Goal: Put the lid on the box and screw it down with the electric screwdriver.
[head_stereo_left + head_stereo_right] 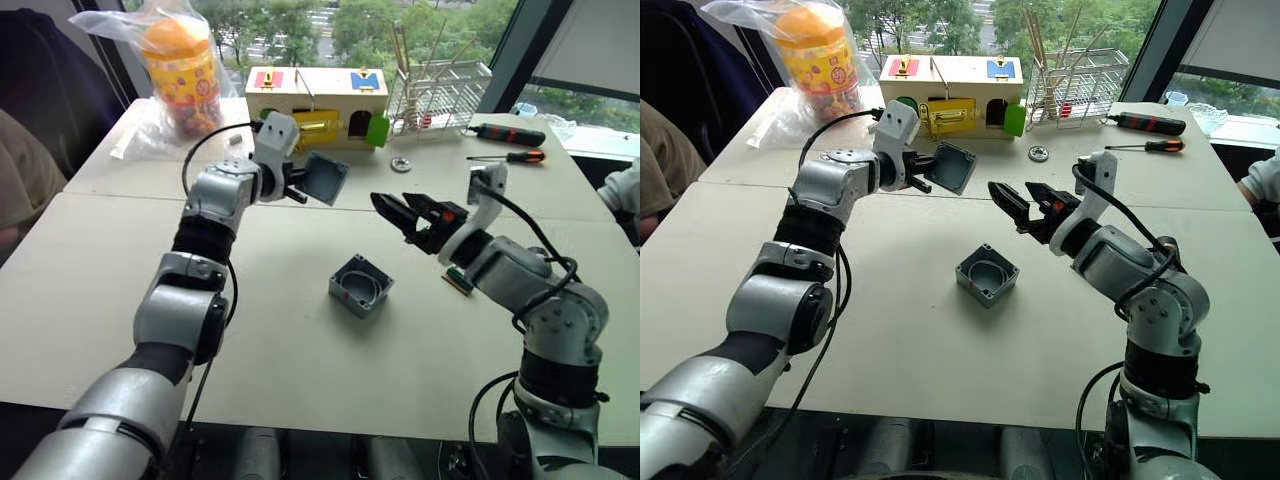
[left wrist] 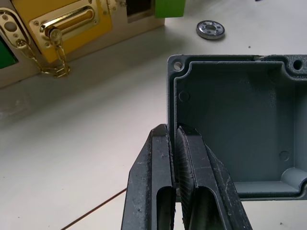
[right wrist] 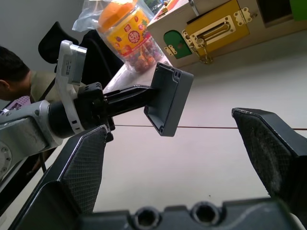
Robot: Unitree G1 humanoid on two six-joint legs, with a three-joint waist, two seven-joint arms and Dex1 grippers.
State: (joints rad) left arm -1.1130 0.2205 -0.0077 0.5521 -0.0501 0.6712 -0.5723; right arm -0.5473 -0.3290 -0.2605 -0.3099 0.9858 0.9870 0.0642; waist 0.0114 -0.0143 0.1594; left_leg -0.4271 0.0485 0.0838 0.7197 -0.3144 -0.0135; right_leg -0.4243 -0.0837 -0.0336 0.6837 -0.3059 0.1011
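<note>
My left gripper [image 1: 303, 189] is shut on one wall of the grey lid [image 1: 328, 177] and holds it tilted in the air, behind and to the left of the box. In the left wrist view the fingers [image 2: 189, 163] pinch the lid's rim [image 2: 171, 96], hollow side showing. The open grey box [image 1: 360, 285] sits on the table's middle, hollow up. To the right of the lid and above the box, my right gripper [image 1: 400, 212] hovers open with nothing in it; in its wrist view the lid [image 3: 170, 98] lies beyond its spread fingers [image 3: 81, 163]. The electric screwdriver lies at the back right of the table.
At the back stand a wooden box with coloured doors [image 1: 315, 105], a wire rack [image 1: 440, 95] and a bagged candy jar [image 1: 180, 65]. A metal ring [image 1: 401, 164] and a hand screwdriver [image 1: 508, 133] lie at the back right. A person [image 1: 20, 170] sits at the left.
</note>
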